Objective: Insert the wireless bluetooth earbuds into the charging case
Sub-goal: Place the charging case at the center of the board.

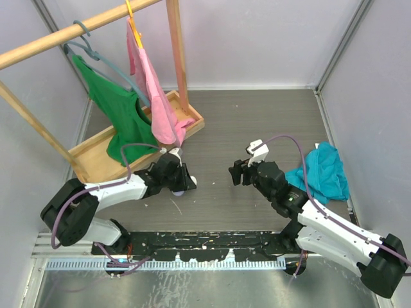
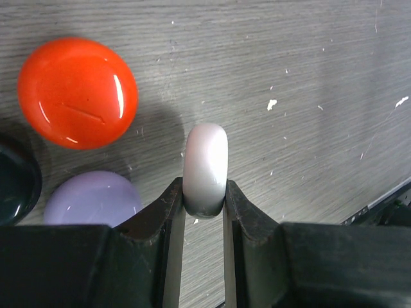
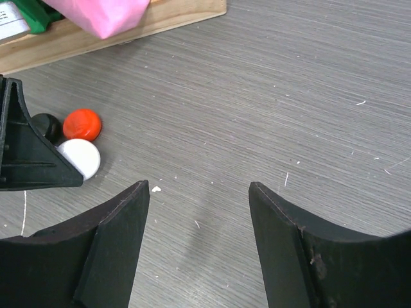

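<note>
The left arm is stretching forward and low over the grey counter, and its hand is sitting just in front of the wooden tray. The left hand is clenching on the white charging case. The two fingers are pressing on its flat faces, so the case is standing on edge between them and sticking out past the tips. I cannot tell if its rim is touching the counter.

The right arm is bending at the elbow and pointing toward the middle of the counter, well apart from the left hand. The right hand is released, with its fingers standing wide apart over bare counter.

Just beside the gripped case, the red case and the lilac case are lying flat. The black case is lying next to them, and the picture edge is cutting it off. In the top view, the left hand is hiding most of this group. Some white specks are lying on the counter, too small to tell what they are.
</note>
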`<state>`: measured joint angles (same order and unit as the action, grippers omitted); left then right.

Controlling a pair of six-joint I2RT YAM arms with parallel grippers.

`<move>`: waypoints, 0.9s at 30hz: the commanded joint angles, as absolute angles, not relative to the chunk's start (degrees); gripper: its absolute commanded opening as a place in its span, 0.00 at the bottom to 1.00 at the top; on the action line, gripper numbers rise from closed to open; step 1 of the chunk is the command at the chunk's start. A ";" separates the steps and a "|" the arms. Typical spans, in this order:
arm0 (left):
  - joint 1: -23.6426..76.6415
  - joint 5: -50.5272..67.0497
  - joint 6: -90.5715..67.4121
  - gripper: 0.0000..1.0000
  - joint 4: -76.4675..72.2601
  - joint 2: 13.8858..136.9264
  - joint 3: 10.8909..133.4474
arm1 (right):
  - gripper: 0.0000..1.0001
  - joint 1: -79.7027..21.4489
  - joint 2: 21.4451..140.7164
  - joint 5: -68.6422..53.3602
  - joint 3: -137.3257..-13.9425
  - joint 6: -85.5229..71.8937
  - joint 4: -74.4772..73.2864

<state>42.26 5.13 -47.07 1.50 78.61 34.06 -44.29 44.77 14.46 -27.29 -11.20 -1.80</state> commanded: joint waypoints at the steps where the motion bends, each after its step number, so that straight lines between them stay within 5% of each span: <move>1: 41.99 3.43 -50.36 0.17 2.66 80.51 37.50 | 0.69 -44.47 43.04 17.04 -26.75 -12.07 3.49; 17: 41.71 2.49 -51.80 0.52 8.33 81.07 39.15 | 0.69 -44.47 40.64 17.16 -27.70 -12.95 0.64; 27: 41.51 -1.57 -50.39 0.63 17.18 65.54 36.98 | 0.72 -44.49 37.74 23.68 -31.93 -16.25 -10.19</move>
